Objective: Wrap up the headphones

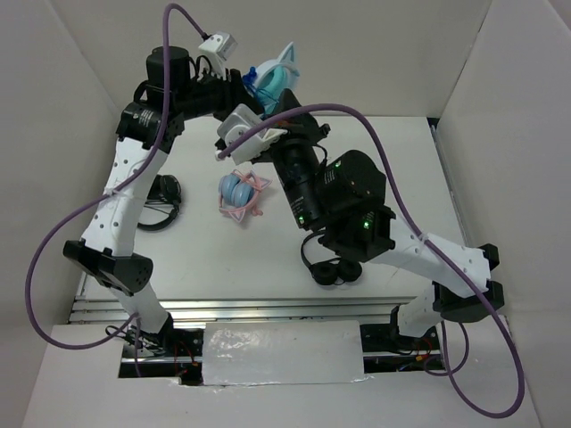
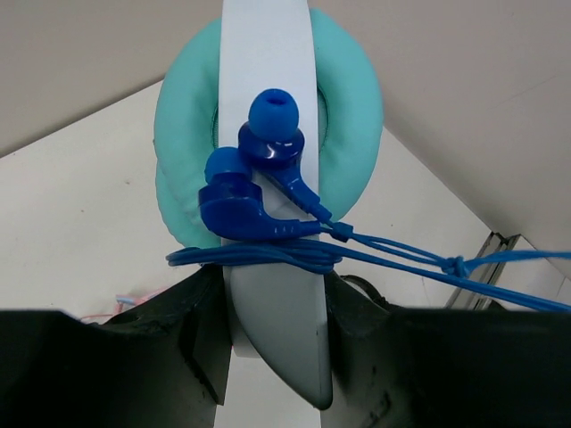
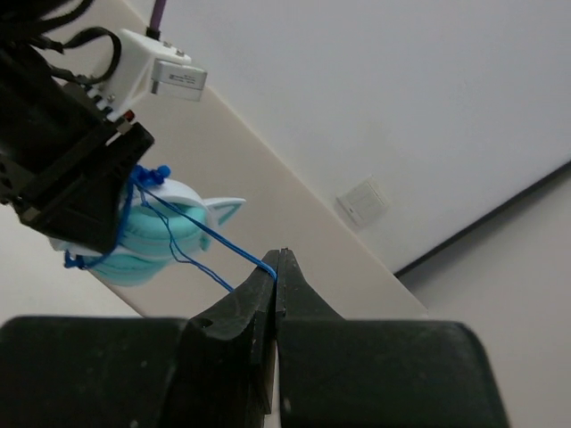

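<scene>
White walls enclose the bench. Near the back wall, the left pincer clamps the headphones by their stiff white band. Closed, the right pincer pinches the thin blue cable, which looks light, limp and probably slippery, best gripped firmly near its free end.

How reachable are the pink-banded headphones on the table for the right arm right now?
Probably not yet. The right gripper is shut on the blue cord running to the teal headphones in the left gripper. The pink-banded headphones lie uncovered, but it must let go first.
</scene>
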